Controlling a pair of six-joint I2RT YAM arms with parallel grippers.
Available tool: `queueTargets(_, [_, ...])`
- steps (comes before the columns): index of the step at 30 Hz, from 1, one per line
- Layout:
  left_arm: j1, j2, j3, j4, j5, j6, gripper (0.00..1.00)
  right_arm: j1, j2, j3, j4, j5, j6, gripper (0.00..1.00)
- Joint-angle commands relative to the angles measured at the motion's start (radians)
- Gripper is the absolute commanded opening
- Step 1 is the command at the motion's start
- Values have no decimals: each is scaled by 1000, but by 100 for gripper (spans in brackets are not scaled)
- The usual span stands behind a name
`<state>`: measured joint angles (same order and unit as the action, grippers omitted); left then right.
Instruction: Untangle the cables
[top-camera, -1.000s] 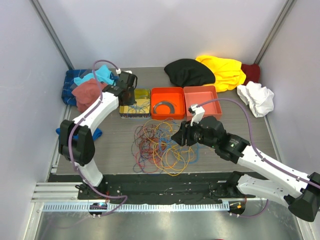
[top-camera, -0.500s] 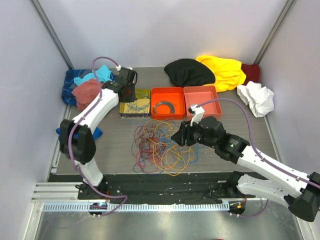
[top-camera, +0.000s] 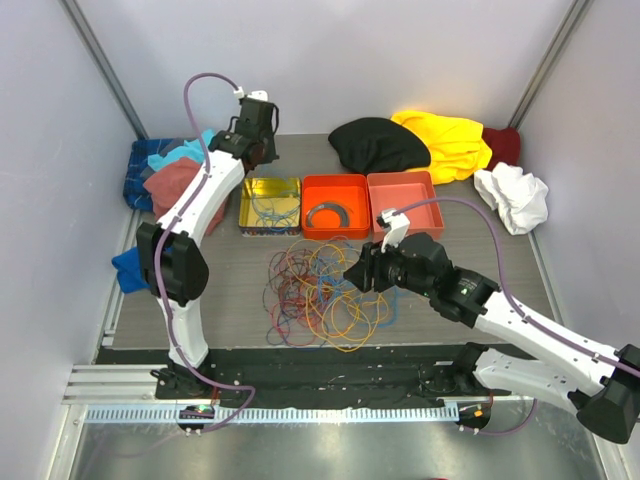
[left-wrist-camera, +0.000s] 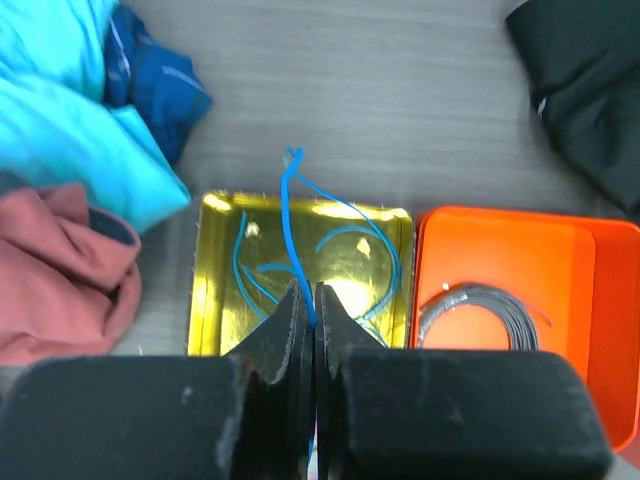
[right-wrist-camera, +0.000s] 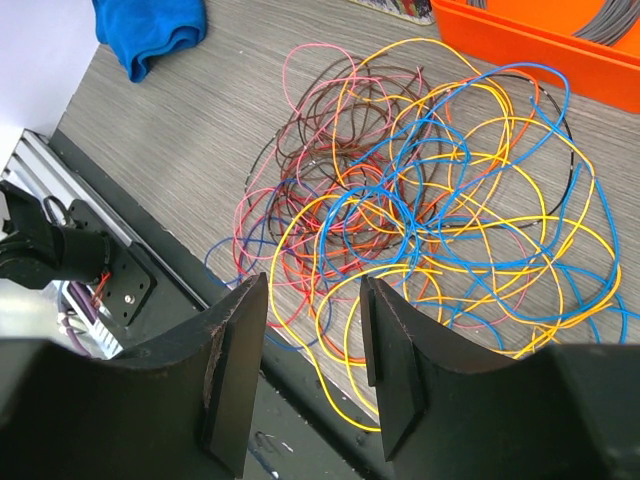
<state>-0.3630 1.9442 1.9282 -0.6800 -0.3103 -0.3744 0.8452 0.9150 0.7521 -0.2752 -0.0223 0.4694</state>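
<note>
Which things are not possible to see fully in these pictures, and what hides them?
Left wrist view: lower end of the blue cable, hidden behind the shut left jaws.
Right wrist view: near edge of the tangle, hidden by the open right jaws; orange tray, cut off by the top edge.
Top view: which cable lies over which, too small.

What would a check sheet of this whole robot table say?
Surface: grey wood-grain table, flat.
Job's things: cable tangle loose on the table; blue wire over the yellow tray.
Clutter: clothes heaps at the back; coil of grey cable in an orange tray.
Grippers: left gripper shut on the blue wire; right gripper open above the tangle.
Cables: lilac hoses run along both arms.
Surroundings: pale walls.
</note>
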Motion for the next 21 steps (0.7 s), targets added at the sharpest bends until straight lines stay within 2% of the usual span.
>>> queueTargets(1, [16,-18,43,80,-49,49,0,3,19,29,14,18,-29,50])
queueTargets(5, [19,5,40,120,-53,58,0,3,31,32,14,18,-35,50])
queueTargets(8, [21,-1,-23,198,-52,74,0,5,39,30,13,18,-37,50])
queueTargets(13, [19,-67,-269,535,-69,130,0,5,50,27,11,18,-38,50])
queueTargets(14, [19,-73,-288,562,-67,135,0,5,51,27,10,18,-38,50])
queueTargets(18, [18,-87,-350,614,-53,131,0,3,58,27,11,18,-43,50])
queueTargets(21, [19,-79,-351,559,-44,120,0,5,73,32,18,18,-44,50])
